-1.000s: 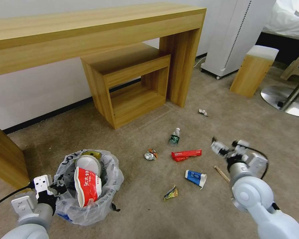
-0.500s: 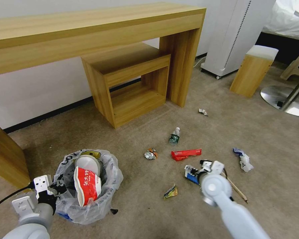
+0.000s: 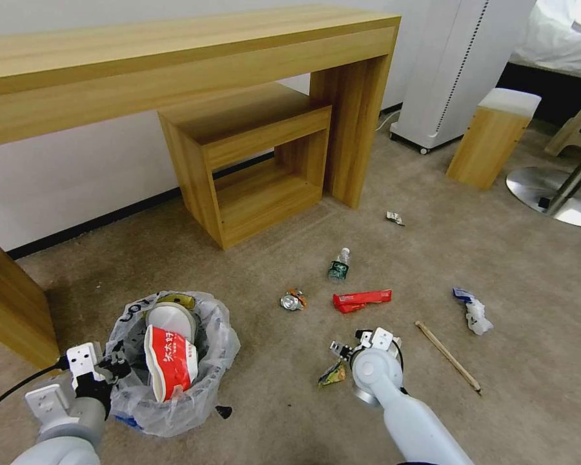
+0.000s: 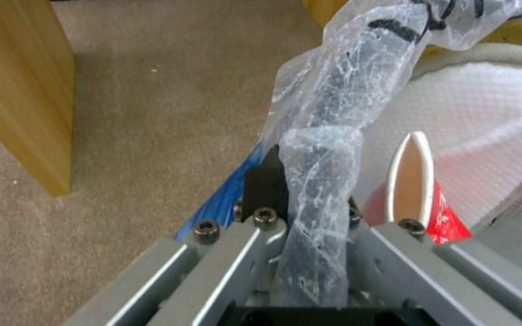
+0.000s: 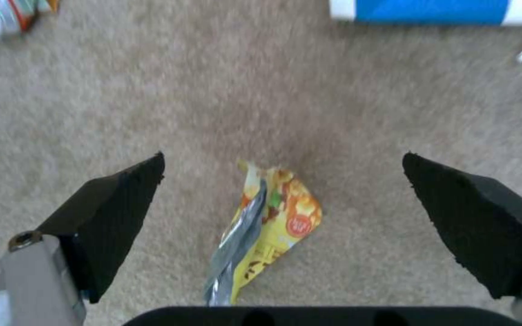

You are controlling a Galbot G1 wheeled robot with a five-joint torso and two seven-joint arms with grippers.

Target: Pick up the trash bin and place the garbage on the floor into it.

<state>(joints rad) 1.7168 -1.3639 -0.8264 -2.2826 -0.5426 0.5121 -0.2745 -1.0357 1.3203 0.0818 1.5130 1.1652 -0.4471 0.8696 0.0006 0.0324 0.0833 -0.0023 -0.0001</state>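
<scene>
We hold the trash bin (image 3: pixel 174 361) at its near rim with our left gripper (image 3: pixel 106 374), the fingers clamped on the wall and a fold of its crinkled plastic liner (image 4: pixel 324 149). Beyond those fingers, inside the bin, lie a white slipper (image 3: pixel 171 320) and a red carton (image 3: pixel 171 368), the carton's open mouth just past the fingertips in the left wrist view.

Our right gripper (image 5: pixel 282 206) hangs above the beige carpet (image 3: pixel 271 413) with its black pads (image 5: pixel 113 199) spread wide, gripping nothing. A crumpled yellow wrapper (image 5: pixel 267 226) lies flat on the carpet between the pads, touching neither. Past the wrapper, farther out from this gripper, sits a white-and-blue packet (image 5: pixel 430 11), and off to one side a crushed can (image 3: pixel 293 300).

Farther still from the right gripper we see a red wrapper (image 3: pixel 361 299), a small green-labelled bottle (image 3: pixel 339 265), a wooden stick (image 3: pixel 448 356), another white-and-blue packet (image 3: pixel 474 311) and a small scrap (image 3: pixel 395 218) near the wooden desk (image 3: pixel 174 71).
</scene>
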